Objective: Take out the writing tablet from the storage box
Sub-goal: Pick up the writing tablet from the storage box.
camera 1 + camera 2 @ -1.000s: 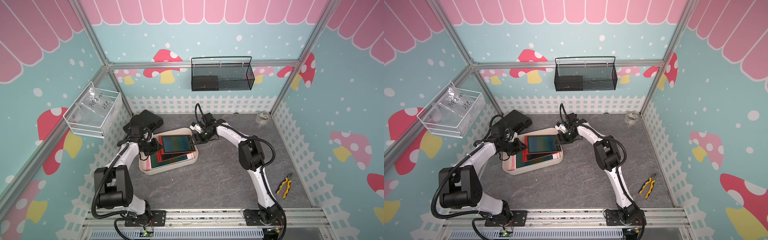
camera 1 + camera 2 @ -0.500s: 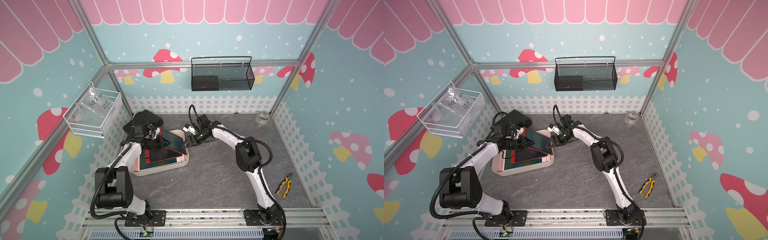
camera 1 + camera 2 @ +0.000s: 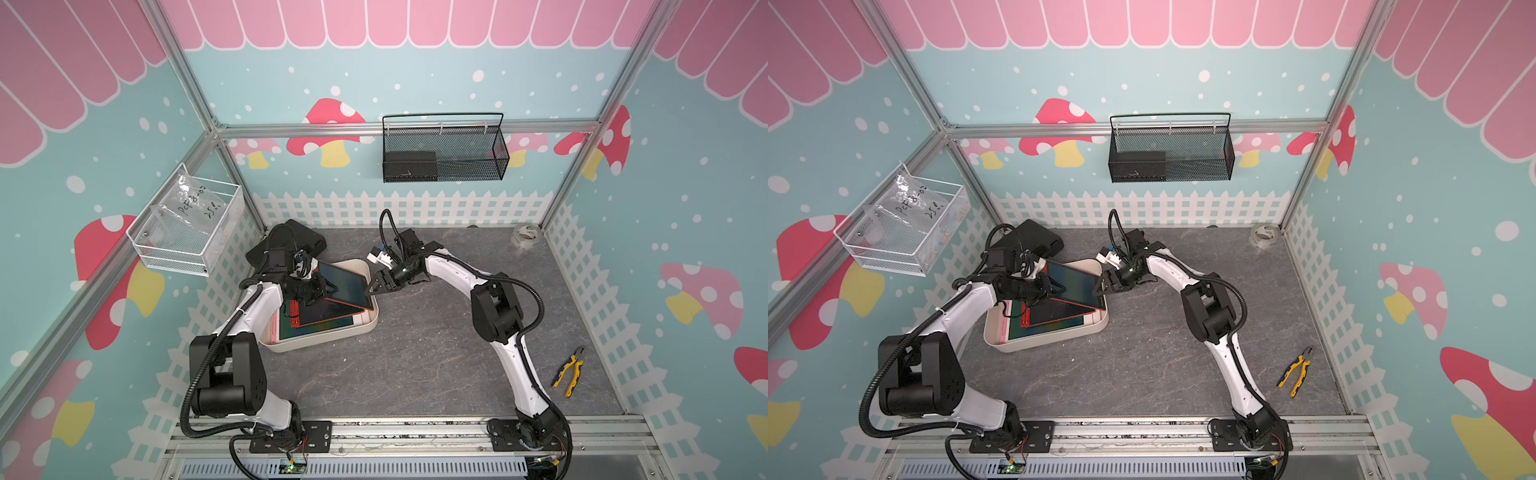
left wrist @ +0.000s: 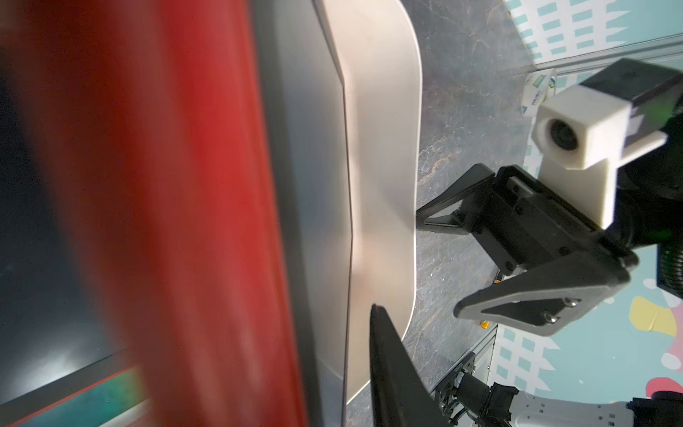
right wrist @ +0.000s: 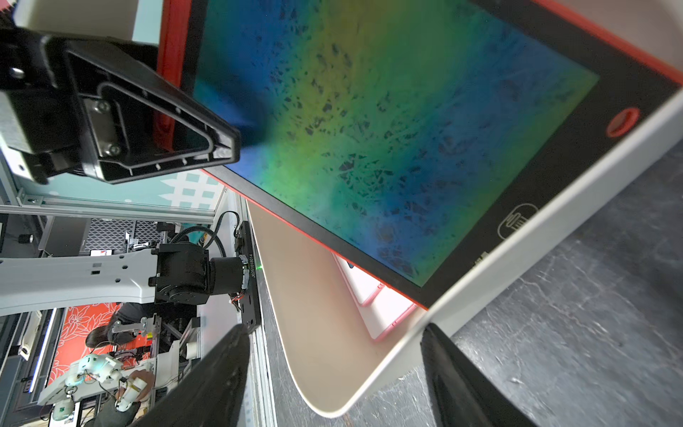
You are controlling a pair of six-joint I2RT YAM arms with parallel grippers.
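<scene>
A cream-white storage box (image 3: 365,328) (image 3: 1059,334) sits left of centre on the grey floor in both top views. Flat tablets are stacked inside it. The top writing tablet (image 3: 343,282) (image 3: 1075,282) has a red frame and a dark screen; it is tilted, its left edge raised above the stack. My left gripper (image 3: 319,287) (image 3: 1054,289) is shut on that left edge. In the right wrist view one of its fingers (image 5: 148,122) lies on the screen (image 5: 388,129). My right gripper (image 3: 371,289) (image 3: 1100,289) (image 5: 332,373) is open beside the box's right rim (image 5: 517,255) and holds nothing.
A black hard case (image 3: 286,241) lies at the back left behind my left arm. Yellow pliers (image 3: 569,370) lie at the front right and a tape roll (image 3: 525,237) sits in the back right corner. Wire baskets hang on the back wall (image 3: 442,153) and the left wall (image 3: 187,224).
The top tablet lay flat on the stack; my left gripper has lifted its left edge. The box has slid a little left. My right gripper has moved a little left at the box's right rim.
</scene>
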